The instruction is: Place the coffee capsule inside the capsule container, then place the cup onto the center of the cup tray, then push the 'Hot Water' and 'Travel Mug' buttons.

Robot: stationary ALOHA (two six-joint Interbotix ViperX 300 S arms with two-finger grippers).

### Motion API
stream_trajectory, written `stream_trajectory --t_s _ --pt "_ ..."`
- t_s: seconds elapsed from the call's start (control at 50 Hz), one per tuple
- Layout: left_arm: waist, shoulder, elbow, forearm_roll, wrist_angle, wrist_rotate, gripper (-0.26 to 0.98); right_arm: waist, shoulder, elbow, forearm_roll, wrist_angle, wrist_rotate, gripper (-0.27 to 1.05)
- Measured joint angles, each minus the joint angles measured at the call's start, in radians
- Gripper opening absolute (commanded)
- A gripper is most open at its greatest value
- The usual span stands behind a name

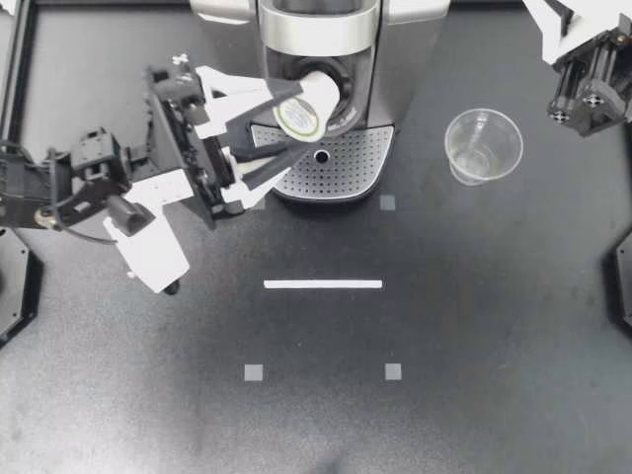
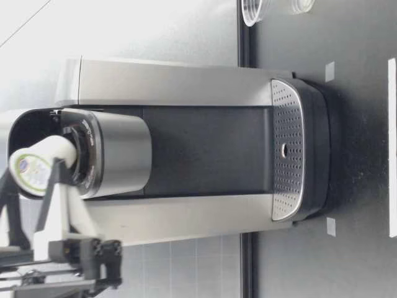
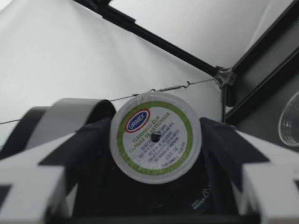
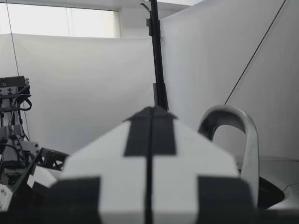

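Left gripper (image 1: 294,120) clamped on the coffee capsule (image 1: 308,105), a finger on each side, foil lid facing back at my wrist. The capsule's nose is at the mouth of the capsule container (image 1: 346,87), angled and, I'd say, not seated yet. Here's the danger: push in at this slant and the rim could catch the container's edge, or the capsule could slip from my pads onto the cup tray (image 1: 336,170). Right gripper (image 1: 541,22) hangs pinched closed, well clear. The cup (image 1: 483,146) stands on the table beside the coffee machine (image 1: 405,69).
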Motion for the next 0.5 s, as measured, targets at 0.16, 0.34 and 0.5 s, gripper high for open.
stream_trajectory --t_s 0.16,0.34,0.5 --pt "0.0 0.006 0.0 -0.003 -0.035 0.0 0.44 0.0 0.0 0.0 0.0 0.0 0.0 0.03" --pt "0.0 0.006 0.005 -0.012 -0.055 0.0 0.44 0.0 0.0 0.0 -0.002 0.0 0.0 0.03" --pt "0.0 0.006 0.009 -0.02 -0.057 0.0 0.45 -0.002 0.0 0.0 -0.002 0.0 0.0 0.03"
